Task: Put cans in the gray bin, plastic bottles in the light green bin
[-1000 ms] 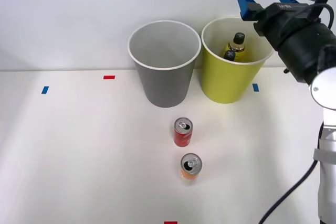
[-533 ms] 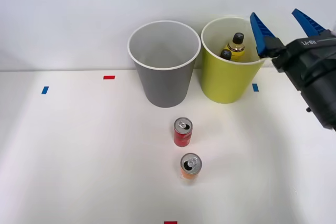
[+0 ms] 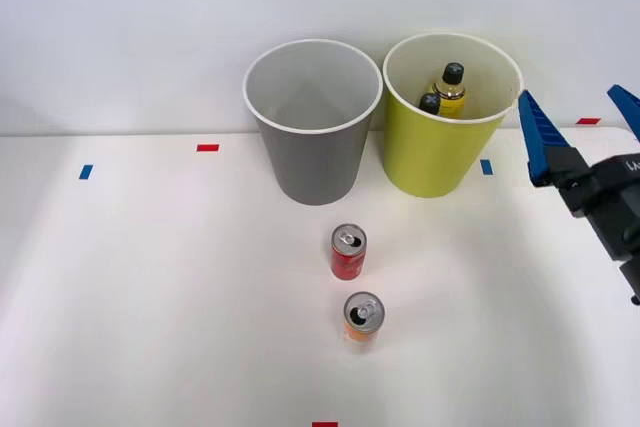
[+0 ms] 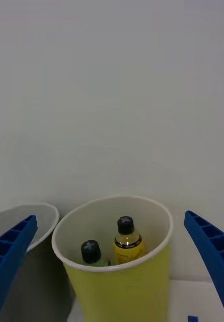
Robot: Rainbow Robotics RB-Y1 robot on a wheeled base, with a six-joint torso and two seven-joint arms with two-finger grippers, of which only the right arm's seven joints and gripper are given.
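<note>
No legible text anywhere.

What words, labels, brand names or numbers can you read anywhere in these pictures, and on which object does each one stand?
None can be read as text.
Red can: white marking on its side, too small to read.
Orange can: print too small to read.
Yellow-label bottle in the light green bin: a dark band below the cap, blurred.
Right pincer: small white lettering on its black body, unreadable.
Gray bin: no text visible.
</note>
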